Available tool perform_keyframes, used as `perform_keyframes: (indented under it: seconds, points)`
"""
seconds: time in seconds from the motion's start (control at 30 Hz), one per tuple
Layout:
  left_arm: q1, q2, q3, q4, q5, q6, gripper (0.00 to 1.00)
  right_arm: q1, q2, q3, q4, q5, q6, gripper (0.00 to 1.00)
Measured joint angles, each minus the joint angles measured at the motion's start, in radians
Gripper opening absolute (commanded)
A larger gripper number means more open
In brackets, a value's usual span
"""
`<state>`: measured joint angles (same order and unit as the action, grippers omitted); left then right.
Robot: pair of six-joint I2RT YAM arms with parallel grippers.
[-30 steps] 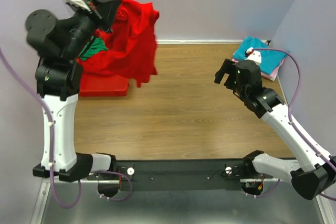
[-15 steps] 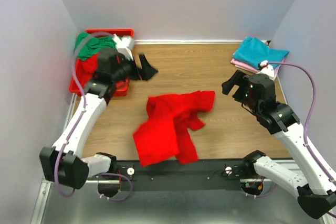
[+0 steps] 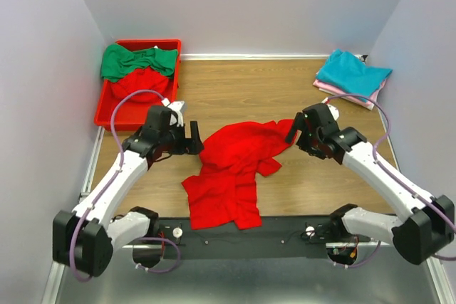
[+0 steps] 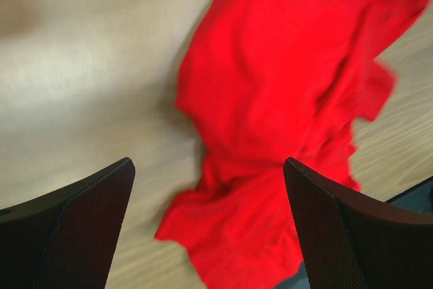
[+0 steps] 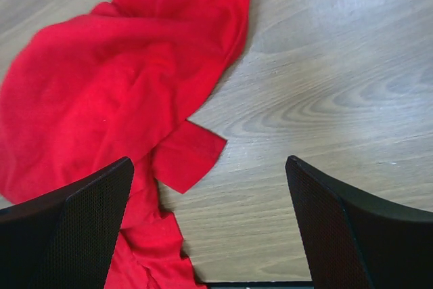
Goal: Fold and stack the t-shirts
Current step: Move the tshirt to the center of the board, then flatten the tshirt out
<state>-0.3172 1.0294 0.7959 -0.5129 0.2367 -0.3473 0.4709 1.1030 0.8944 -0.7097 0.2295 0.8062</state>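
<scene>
A bright red t-shirt [image 3: 231,169] lies crumpled on the wooden table, from the middle down to the near edge. It also fills much of the left wrist view [image 4: 284,99] and the left half of the right wrist view [image 5: 115,93]. My left gripper [image 3: 191,140] hangs open just left of the shirt, holding nothing. At the shirt's upper right corner my right gripper [image 3: 298,132] is open and empty too. A folded teal t-shirt [image 3: 353,71] rests on a pink one [image 3: 328,87] at the back right.
A red plastic bin [image 3: 105,108] at the back left holds a green t-shirt [image 3: 135,60] and more red cloth [image 3: 142,81]. The black base rail [image 3: 242,236] runs along the near edge. Purple walls close in on three sides.
The left gripper let go of the red t-shirt, which dropped from above the bin onto the table. Both arms have since come down beside it, left and right.
</scene>
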Motion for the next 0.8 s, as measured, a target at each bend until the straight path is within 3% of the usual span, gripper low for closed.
perform_keyframes:
  seconds: [0.33, 0.63, 0.7, 0.8]
  points:
    - [-0.075, 0.23, 0.017, 0.029, -0.001, -0.078, 0.98, 0.0, 0.217, -0.011, 0.091, -0.002, 0.05, 0.98]
    - [-0.157, 0.432, 0.066, 0.093, 0.006, -0.127, 0.97, -0.042, 0.381, 0.0, 0.172, 0.023, 0.011, 0.88]
    - [-0.158, 0.447, 0.07, 0.092, -0.002, -0.129, 0.92, -0.081, 0.41, 0.002, 0.193, 0.018, -0.006, 0.85]
    - [-0.158, 0.472, 0.087, 0.093, -0.018, -0.132, 0.7, -0.136, 0.456, 0.026, 0.229, 0.001, -0.045, 0.79]
